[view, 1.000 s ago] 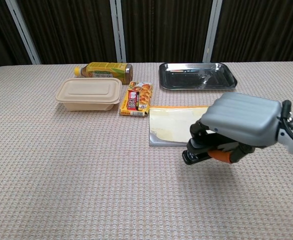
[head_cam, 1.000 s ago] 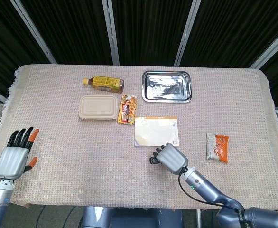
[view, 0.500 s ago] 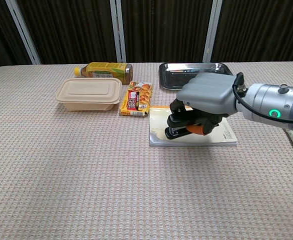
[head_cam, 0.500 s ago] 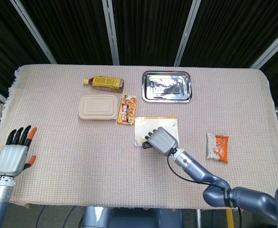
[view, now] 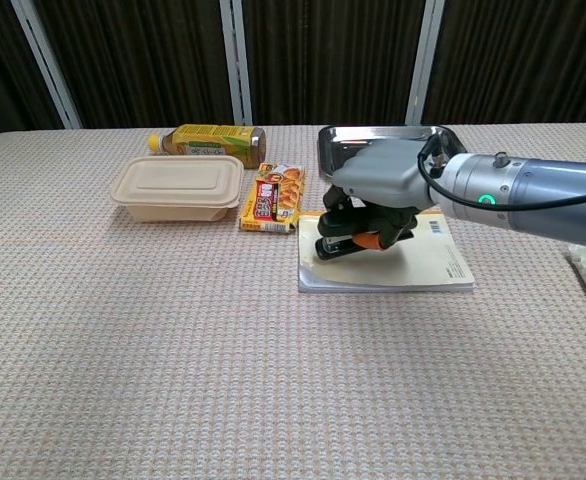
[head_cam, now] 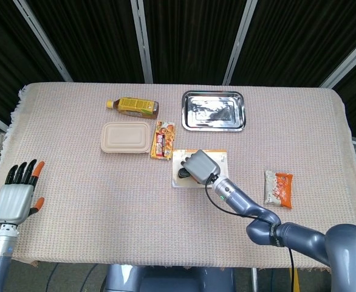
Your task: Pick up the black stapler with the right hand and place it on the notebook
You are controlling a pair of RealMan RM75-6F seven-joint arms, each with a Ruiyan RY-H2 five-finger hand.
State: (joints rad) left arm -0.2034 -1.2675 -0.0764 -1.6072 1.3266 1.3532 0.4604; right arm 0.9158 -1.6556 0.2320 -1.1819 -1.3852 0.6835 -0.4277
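Under fingers (view: 358, 228) — stapler (view: 339, 246), chest view only

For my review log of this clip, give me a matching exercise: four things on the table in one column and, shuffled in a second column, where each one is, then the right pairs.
Things:
1. black stapler
2. metal tray
3. drink bottle
4. beige lidded container

Places:
A. lying at the far side, behind the beige lidded container
B. in the right hand, over the notebook
C. beside the yellow snack packet, toward the robot's left
D. far side of the table, beyond the notebook

Pairs: 1-B, 2-D, 3-A, 4-C
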